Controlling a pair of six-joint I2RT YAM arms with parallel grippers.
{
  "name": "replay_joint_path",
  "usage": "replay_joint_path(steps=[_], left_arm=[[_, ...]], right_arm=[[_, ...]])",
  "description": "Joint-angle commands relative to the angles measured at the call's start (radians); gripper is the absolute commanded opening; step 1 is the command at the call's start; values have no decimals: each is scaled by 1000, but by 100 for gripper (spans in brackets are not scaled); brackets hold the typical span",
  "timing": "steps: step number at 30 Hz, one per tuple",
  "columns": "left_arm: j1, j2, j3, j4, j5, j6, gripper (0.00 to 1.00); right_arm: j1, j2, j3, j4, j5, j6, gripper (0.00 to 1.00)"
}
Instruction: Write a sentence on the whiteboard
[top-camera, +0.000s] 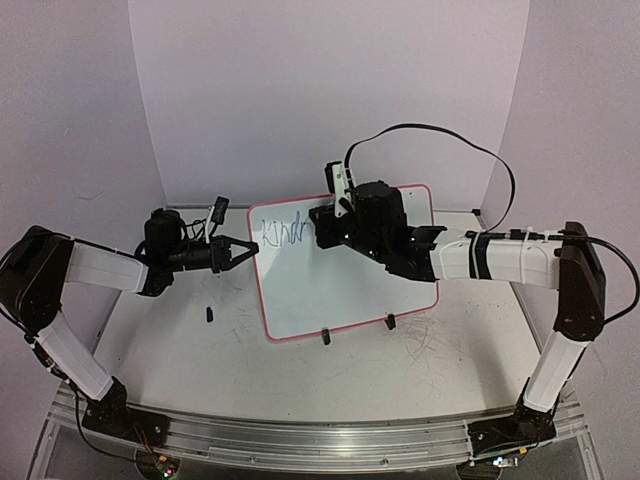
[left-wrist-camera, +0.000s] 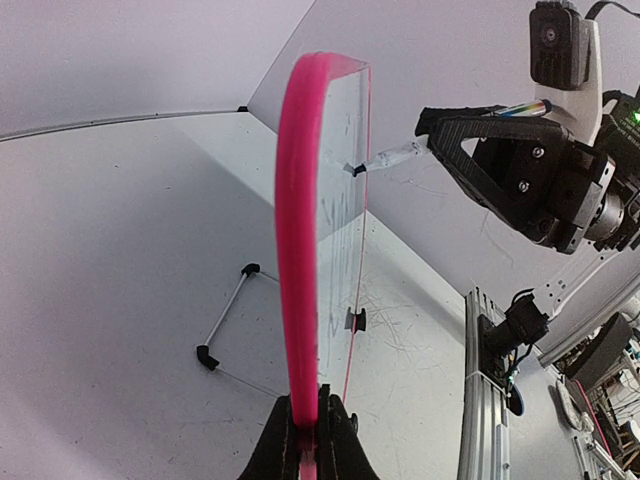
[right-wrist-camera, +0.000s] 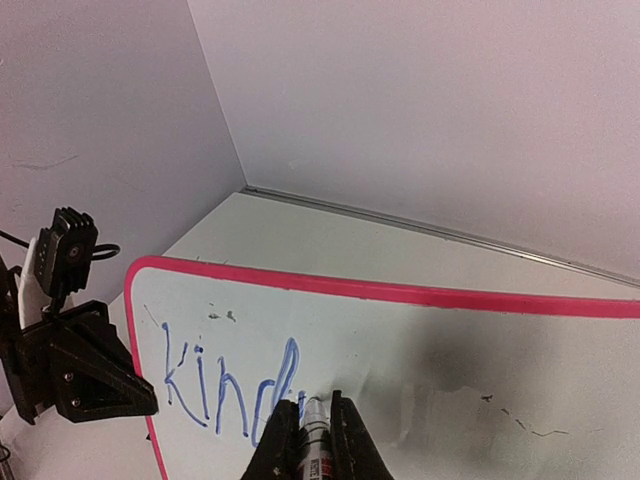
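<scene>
– Now, right fingers: state?
– Right gripper (right-wrist-camera: 315, 418) is pressed shut on a marker (right-wrist-camera: 318, 442). The barrel sits between the pads, and its tip touches the whiteboard (right-wrist-camera: 450, 350) just ahead of them.
– Writing on it?
– The sentence (right-wrist-camera: 222, 385) reads "Kind" in blue. It lies left of the fingers, and its last stroke ends at the marker tip.
– Left fingers?
– Left gripper (left-wrist-camera: 308, 408) is clamped on the board's pink frame, edge-on. The board rises steeply away from those fingers.
– Further out?
– Two black clip feet (top-camera: 325, 337) sit on the board's near edge, resting on the table (top-camera: 180, 350). A small black piece (top-camera: 209, 314) lies near the left gripper, apart from the board.
</scene>
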Motion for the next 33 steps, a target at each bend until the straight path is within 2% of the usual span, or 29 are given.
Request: replay_joint_path(steps=[1,15,24,33], left_arm=[[-16,-14,28,15,38,59,0],[-16,-16,30,13,37,57,0],[-15,-14,30,13,34,57,0],[-16,-12,31,11,35,59,0]], right_arm=[[-15,-38,-24,1,57,1,0],[6,-45,-107,-19,19,51,0],[5,-63,-35,-19,23,15,0],[-18,-109,-73,11,-17,19,0]])
